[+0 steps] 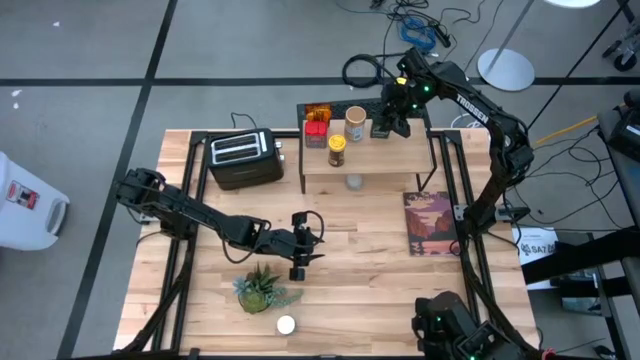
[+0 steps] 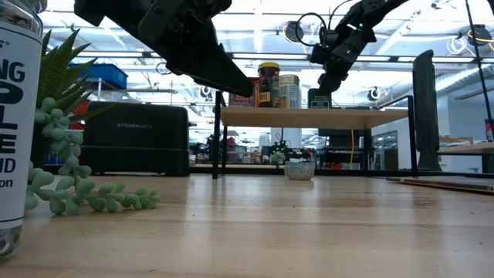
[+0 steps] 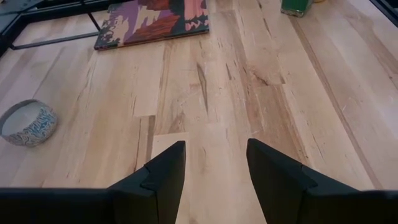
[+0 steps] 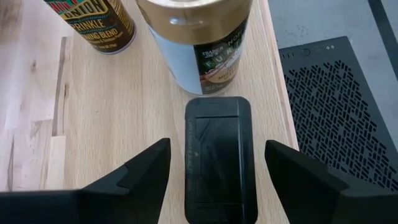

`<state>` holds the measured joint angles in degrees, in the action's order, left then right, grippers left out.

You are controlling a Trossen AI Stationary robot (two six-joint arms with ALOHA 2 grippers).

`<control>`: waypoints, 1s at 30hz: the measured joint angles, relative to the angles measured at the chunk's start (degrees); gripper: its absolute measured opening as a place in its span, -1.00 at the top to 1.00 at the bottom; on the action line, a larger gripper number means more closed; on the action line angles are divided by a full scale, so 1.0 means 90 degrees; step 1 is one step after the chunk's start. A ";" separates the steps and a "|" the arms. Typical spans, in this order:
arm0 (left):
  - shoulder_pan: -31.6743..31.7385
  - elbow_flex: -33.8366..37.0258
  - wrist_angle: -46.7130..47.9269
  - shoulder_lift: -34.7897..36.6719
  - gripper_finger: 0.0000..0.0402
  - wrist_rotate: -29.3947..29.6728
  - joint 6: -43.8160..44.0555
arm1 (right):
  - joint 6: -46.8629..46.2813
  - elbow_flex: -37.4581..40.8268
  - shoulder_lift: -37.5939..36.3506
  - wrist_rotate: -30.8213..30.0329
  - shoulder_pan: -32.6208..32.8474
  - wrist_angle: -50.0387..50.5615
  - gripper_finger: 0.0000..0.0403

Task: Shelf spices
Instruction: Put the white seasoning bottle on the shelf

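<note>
— Where parted over the shelf (image 1: 370, 160), right gripper (image 4: 214, 163) with fingers spread wide, gripping nothing. Dark square tin (image 4: 219, 158) standing between them on the plank, clear of both fingers (image 4: 140, 171).

— And just past the tin?

— Tan-lidded jar (image 4: 198, 43) close behind it, then a yellow-lidded jar (image 4: 102, 25) off to one side. Red tin (image 1: 316, 128) and amber jar (image 1: 317, 111) at the plank's far corner, nearest the toaster (image 1: 245, 158).

— Left gripper?

— Left gripper (image 3: 214, 171) hanging above bare table (image 1: 370, 280) near the middle, fingers apart, holding nothing. Small patterned bowl-like jar (image 3: 28, 122) sitting on the table below the shelf's front edge. Colourful book (image 1: 430, 222) lying flat toward the right side.

— Anything still off the shelf?

— White-capped shaker (image 1: 286, 324) upright at the table's near edge, just beside the potted plant (image 1: 264, 288). Green-capped bottle (image 3: 297, 6) only partly seen past the left fingers.
</note>
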<state>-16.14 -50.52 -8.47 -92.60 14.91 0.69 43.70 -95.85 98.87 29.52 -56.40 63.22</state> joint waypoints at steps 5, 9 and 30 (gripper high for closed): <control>0.0000 0.0000 0.0002 0.0000 0.10 -0.0004 0.0000 | 0.0000 0.0000 -0.0032 0.0000 0.0000 -0.0002 -0.24; 0.0000 0.0000 0.0002 0.0000 0.10 -0.0075 0.0000 | 0.0000 0.0000 -0.0239 0.0002 -0.0022 -0.0041 -0.24; 0.0010 0.0000 -0.0002 0.0000 0.10 -0.0128 0.0005 | -0.0479 -0.0012 -0.1337 0.0071 0.0081 0.0021 -0.24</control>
<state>-16.05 -50.52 -8.49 -92.60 13.76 0.73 39.39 -95.96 86.84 30.15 -55.67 63.41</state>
